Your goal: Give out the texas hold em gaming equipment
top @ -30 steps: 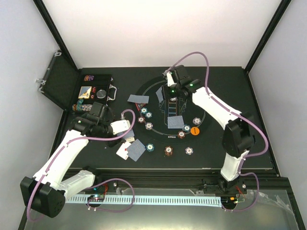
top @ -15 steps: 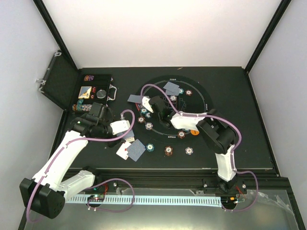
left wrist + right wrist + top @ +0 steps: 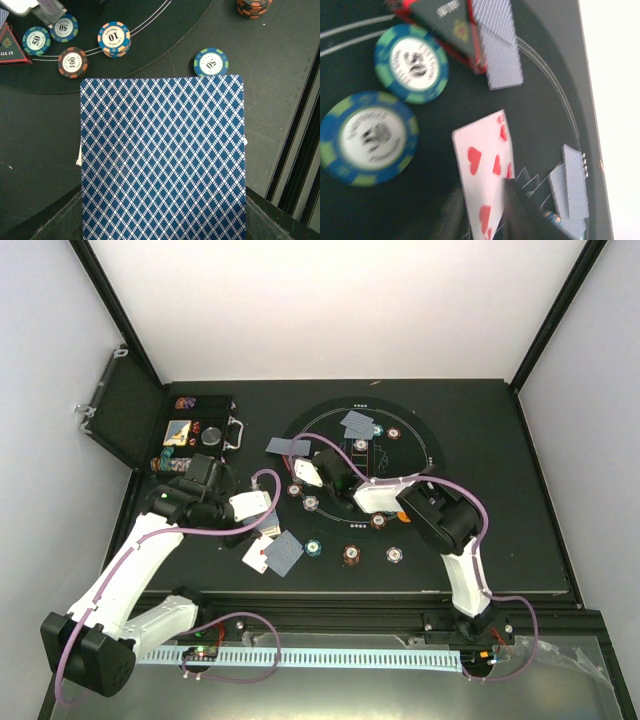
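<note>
At far left, the open case (image 3: 120,420) has spare chips (image 3: 165,462) inside it, so the deal looks only partway done. The left gripper (image 3: 265,523) is clamped tight on a blue-backed card (image 3: 162,157), held over the table near the mat's edge. On the mat (image 3: 425,435), poker chips (image 3: 352,555) and dealt cards (image 3: 357,423) already mark several seats. The right gripper (image 3: 485,210) brackets a hearts card (image 3: 482,160) low over the mat, but blur hides whether it grips.

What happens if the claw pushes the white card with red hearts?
The white playing card with red hearts looks paper-thin, so it probably bends if pinched and weighs almost nothing. It seems to tilt and bow at the right gripper's fingers, but on the black mat it likely slides, not rolls.
</note>
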{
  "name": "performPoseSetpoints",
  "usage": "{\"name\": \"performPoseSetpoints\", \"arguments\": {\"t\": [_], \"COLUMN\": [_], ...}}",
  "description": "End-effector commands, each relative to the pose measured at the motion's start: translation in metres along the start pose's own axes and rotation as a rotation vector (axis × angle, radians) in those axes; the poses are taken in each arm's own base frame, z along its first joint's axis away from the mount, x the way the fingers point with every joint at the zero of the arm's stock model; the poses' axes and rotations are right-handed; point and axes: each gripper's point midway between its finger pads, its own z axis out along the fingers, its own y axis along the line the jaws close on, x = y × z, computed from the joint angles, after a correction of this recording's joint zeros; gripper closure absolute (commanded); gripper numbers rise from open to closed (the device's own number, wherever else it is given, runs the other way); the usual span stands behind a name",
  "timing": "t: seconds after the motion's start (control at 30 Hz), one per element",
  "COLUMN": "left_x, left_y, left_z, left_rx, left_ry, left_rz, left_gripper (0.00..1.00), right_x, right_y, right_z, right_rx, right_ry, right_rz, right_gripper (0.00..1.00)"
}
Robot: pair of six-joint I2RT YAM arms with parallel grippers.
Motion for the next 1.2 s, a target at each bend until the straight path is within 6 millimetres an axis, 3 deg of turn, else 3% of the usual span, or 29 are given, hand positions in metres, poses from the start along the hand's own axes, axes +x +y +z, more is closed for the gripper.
{"name": "performPoseSetpoints", "arguments": {"t": [0.0, 0.07, 0.17, 0.23, 0.4, 0.57, 0.67, 0.77, 0.9, 1.07, 1.17], "left_x": [0.001, 0.002, 0.003, 0.003, 0.002, 0.000, -0.002, -0.004, -0.006, -0.004, -0.003], "left_y": [-0.001, -0.001, -0.002, -0.002, -0.004, -0.006, -0.006, -0.007, -0.007, -0.005, -0.005], "left_z": [-0.004, -0.003, -0.003, -0.003, -0.005, -0.006, -0.006, -0.007, -0.010, -0.008, -0.006], "left_rx": [-0.006, -0.003, -0.004, -0.003, -0.004, 0.001, 0.008, 0.012, 0.010, 0.002, 0.004], "left_ry": [0.004, 0.009, 0.007, 0.005, -0.003, -0.017, -0.025, -0.036, -0.042, -0.033, -0.031], "left_rz": [0.003, 0.000, -0.003, -0.003, 0.001, 0.003, 0.001, 0.000, 0.006, 0.013, 0.011], "left_gripper": [0.98, 0.99, 0.98, 0.98, 0.99, 0.98, 0.98, 0.99, 0.98, 0.98, 0.98], "right_x": [0.005, 0.007, 0.001, -0.003, -0.004, 0.005, 0.001, -0.010, -0.036, -0.066, -0.081], "right_y": [0.010, 0.007, -0.010, -0.026, -0.083, -0.149, -0.160, -0.135, -0.102, -0.036, -0.009], "right_z": [-0.020, -0.025, -0.033, -0.041, -0.070, -0.123, -0.138, -0.143, -0.169, -0.186, -0.203], "right_rx": [-0.082, -0.090, -0.073, -0.058, 0.048, 0.232, 0.072, -0.231, -0.511, -0.981, -1.113], "right_ry": [-0.011, -0.008, -0.023, -0.040, -0.077, -0.119, -0.108, -0.153, -0.287, -0.171, -0.166], "right_rz": [0.025, 0.045, 0.131, 0.214, 0.449, 0.881, 1.121, 1.255, 1.401, 1.572, 1.598], "right_gripper": [0.69, 0.50, 0.36, 0.15, 0.09, 0.00, 0.00, 0.00, 0.00, 0.07, 0.09]}}
